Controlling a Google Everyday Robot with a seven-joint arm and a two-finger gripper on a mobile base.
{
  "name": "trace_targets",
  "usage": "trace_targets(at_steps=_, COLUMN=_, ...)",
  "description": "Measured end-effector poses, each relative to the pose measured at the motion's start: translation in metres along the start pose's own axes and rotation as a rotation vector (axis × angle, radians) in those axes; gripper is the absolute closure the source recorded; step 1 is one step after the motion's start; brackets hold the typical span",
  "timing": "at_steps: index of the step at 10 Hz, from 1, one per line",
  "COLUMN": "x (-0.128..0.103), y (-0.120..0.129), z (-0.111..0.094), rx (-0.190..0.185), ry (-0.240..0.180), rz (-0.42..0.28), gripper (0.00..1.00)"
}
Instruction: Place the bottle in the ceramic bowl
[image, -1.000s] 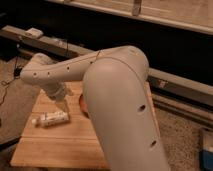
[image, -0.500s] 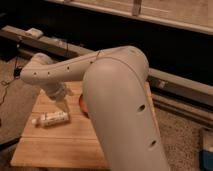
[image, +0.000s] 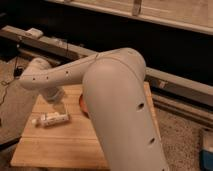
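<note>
**Bottle lying free, grasp not yet made**

The small, slim white cylindrical bottle (image: 52, 119) with its white cap is lying on its side on the pale wooden worktop (image: 55, 147), towards the left, with nothing gripping it. Just to its right, a sliver of the glossy orange-red ceramic bowl (image: 82, 105) is showing beside the robot's bulky pale-grey arm (image: 115, 100), which is hiding the rest. The tool (image: 55, 95) is hanging just behind the bottle and apart from it. I cannot tell how far open it is. The approach to the grasp appears to be in hand. The next move is calling for a descent over the bottle's middle, a firm pinch, then a short carry right.
</note>
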Motion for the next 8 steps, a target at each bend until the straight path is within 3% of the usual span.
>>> trace_targets(at_steps=3, x=-0.028, y=-0.007, z=0.008, rx=0.021, ry=-0.071, rz=-0.099, gripper=0.35)
trace_targets(at_steps=8, x=-0.07, y=-0.024, z=0.026, rx=-0.023, ry=-0.141, rz=-0.225, gripper=0.35)
